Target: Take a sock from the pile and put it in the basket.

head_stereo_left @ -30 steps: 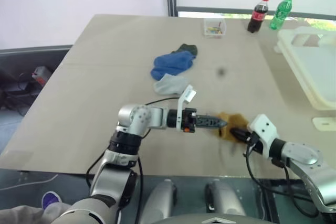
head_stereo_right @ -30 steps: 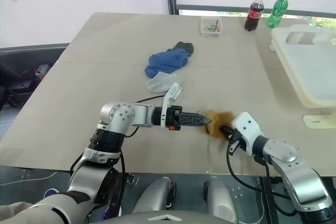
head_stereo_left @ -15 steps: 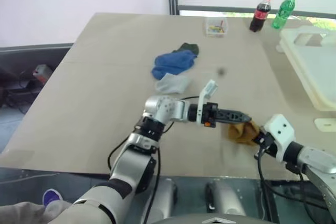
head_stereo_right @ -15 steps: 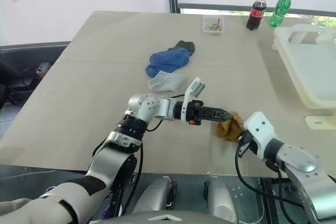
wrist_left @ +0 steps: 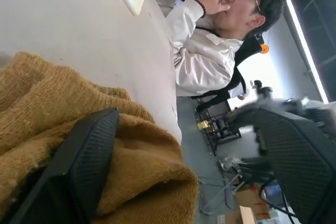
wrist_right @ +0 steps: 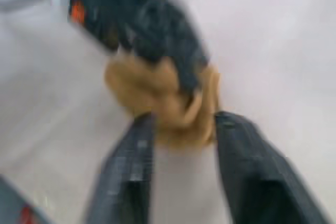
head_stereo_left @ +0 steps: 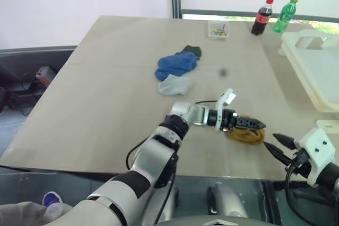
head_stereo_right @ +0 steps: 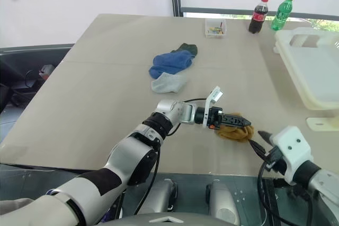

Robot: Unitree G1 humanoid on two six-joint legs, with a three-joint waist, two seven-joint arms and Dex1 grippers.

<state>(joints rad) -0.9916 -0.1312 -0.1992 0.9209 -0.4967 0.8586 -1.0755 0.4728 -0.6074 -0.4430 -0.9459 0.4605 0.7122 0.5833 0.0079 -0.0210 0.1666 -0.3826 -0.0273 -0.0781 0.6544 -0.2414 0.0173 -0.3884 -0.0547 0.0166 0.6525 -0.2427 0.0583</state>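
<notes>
The pile (head_stereo_left: 176,66) of blue, pale and dark green socks lies mid-table. One mustard-yellow sock (head_stereo_left: 244,136) rests apart on the table near the front edge. My left gripper (head_stereo_left: 254,124) reaches across level over it, open wide. In the left wrist view one finger (wrist_left: 89,156) presses on the yellow sock (wrist_left: 47,103). My right gripper (head_stereo_left: 270,141) is open just right of the sock and clear of it. In the right wrist view the sock (wrist_right: 157,98) lies just past its fingertips. The cream-white basket (head_stereo_left: 300,75) stands at the right edge.
A small clear box (head_stereo_left: 218,29), a cola bottle (head_stereo_left: 260,16) and a green bottle (head_stereo_left: 284,14) stand at the table's far side. A small white piece (head_stereo_left: 326,124) lies near the basket. A seated person (wrist_left: 210,51) is beyond the table.
My right gripper has opened, let go of the yellow sock and drawn back toward the front edge. My left arm has swung right and now lies over the sock.
</notes>
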